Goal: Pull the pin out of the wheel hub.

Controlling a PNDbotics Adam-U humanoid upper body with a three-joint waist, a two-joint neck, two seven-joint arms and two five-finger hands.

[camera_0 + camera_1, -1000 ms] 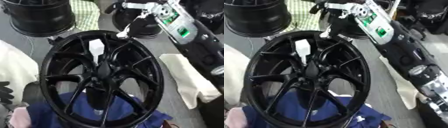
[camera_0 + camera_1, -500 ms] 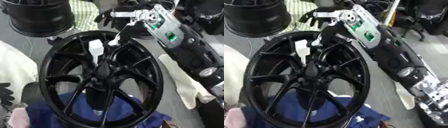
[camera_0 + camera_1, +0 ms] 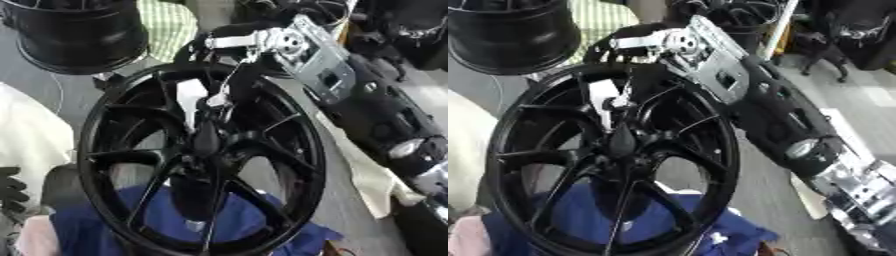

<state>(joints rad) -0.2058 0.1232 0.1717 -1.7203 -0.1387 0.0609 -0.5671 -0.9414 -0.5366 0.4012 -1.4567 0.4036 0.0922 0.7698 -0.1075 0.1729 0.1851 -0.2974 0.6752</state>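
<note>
A black wheel hub (image 3: 293, 150) lies flat on a blue cloth (image 3: 254, 227), filling the middle of both views. A white pin (image 3: 191, 97) stands upright among the spokes, just above the hub's centre. My right arm reaches in from the right, and my right hand (image 3: 229, 47) hangs over the far rim. Its fingers are spread, and one light-tipped finger (image 3: 218, 100) reaches down right beside the pin; whether it touches is unclear. My left hand (image 3: 10, 192) shows only as black fingers at the lower left edge, relaxed and away from the wheel.
A second black wheel (image 3: 74, 35) stands at the upper left, with a green checked cloth (image 3: 168, 22) beside it. A white cloth (image 3: 31, 135) lies to the left. A cream cloth (image 3: 372, 187) lies on the grey floor to the right.
My right hand has moved from the far right rim leftwards and down over the wheel, bringing a fingertip next to the white pin. The pin and wheel stay in place.
</note>
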